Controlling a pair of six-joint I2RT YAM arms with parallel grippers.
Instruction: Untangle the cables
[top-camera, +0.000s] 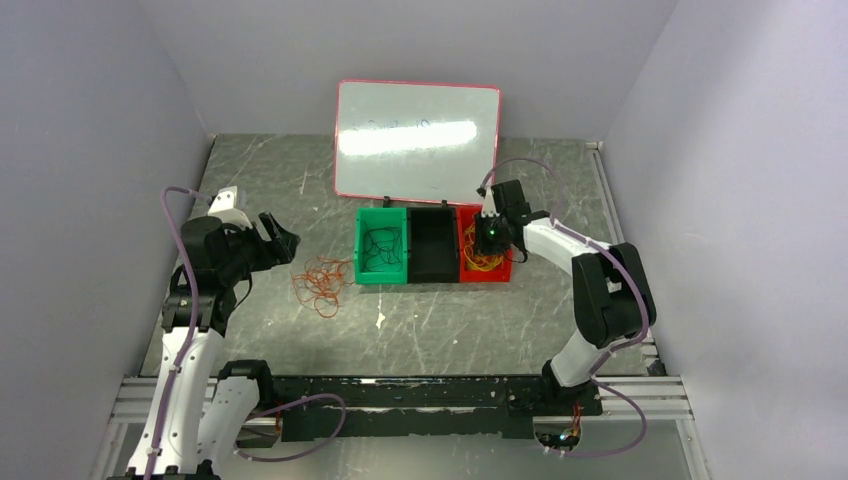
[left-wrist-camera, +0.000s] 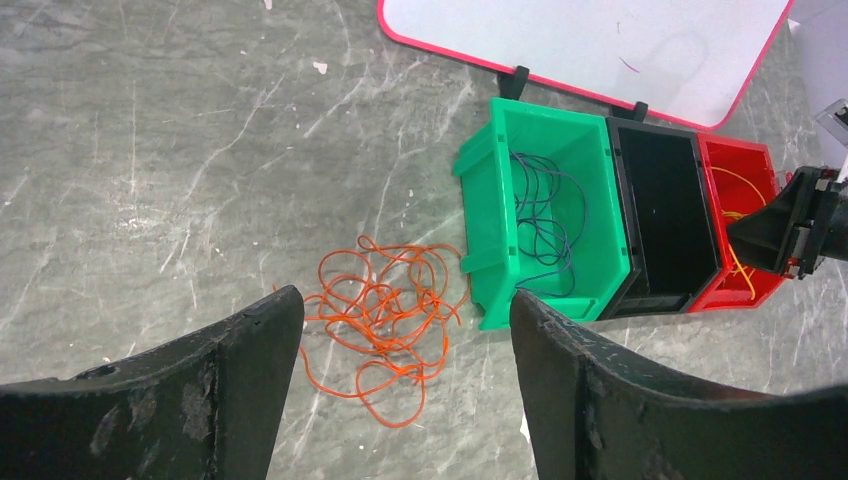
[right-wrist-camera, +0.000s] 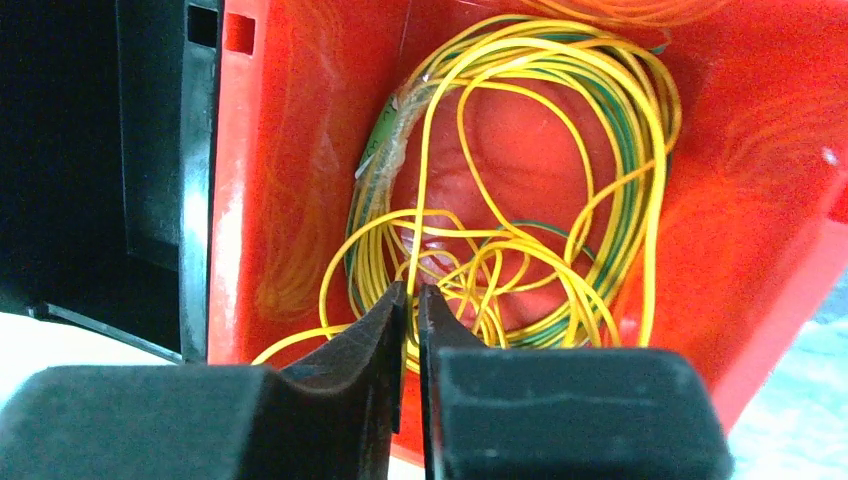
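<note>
The left gripper (top-camera: 278, 243) hangs above the table (top-camera: 450, 330) with its jaws spread wide and nothing between them. Its wrist camera looks down through the gap between its fingers (left-wrist-camera: 200, 390) onto the orange cables (left-wrist-camera: 385, 325), a loose tangle lying on the table just below and ahead of the tips. From above, that tangle (top-camera: 322, 280) shows only as a small scribble to the gripper's right.

Further right of the tangle stands the green bin (left-wrist-camera: 490, 250). The dark cables (left-wrist-camera: 545, 220) in it look black from above (top-camera: 384, 248) but read as dark blue from the left wrist. The black bin (left-wrist-camera: 665, 215) touches it, then the red bin (left-wrist-camera: 740, 160). A whiteboard (top-camera: 418, 140) leans behind all three.

The right gripper (top-camera: 490, 235) dips into the red bin. Only its own camera shows the yellow cables (right-wrist-camera: 560, 150) clearly, coiled under and ahead of the tips, with green strands among them. Its jaws (right-wrist-camera: 411, 295) stand almost together. One yellow strand runs down to the slit, but I cannot tell whether it is pinched.
</note>
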